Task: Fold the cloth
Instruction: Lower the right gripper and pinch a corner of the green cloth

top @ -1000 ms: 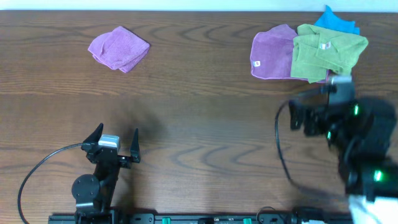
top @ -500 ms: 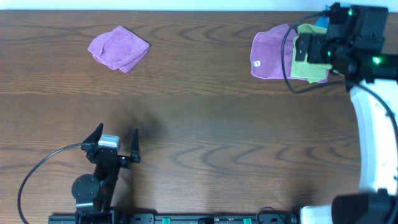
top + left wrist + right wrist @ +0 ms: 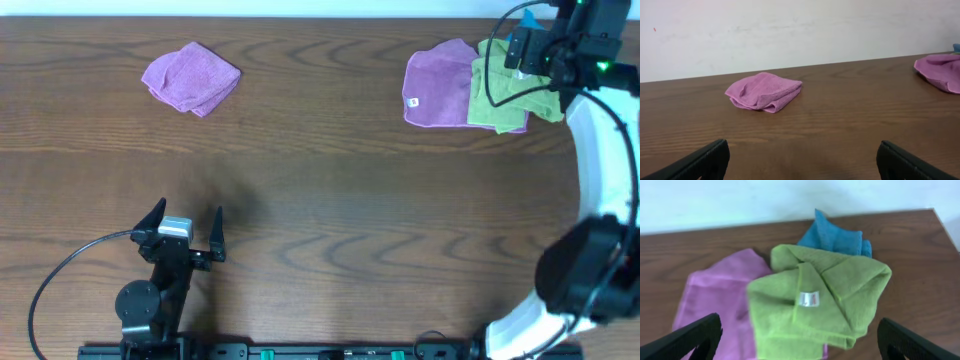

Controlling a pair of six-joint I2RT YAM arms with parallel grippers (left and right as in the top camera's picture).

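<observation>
Both grippers gape empty: left gripper (image 3: pixel 189 211) parked, right gripper (image 3: pixel 799 321) over the green cloth (image 3: pixel 815 307).
A deep pinch could drag the purple cloth (image 3: pixel 710 295) underneath along too.

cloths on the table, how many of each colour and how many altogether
purple: 2, the folded purple cloth and the flat purple cloth
green: 1, the green cloth
blue: 1, the blue cloth
total: 4
</observation>
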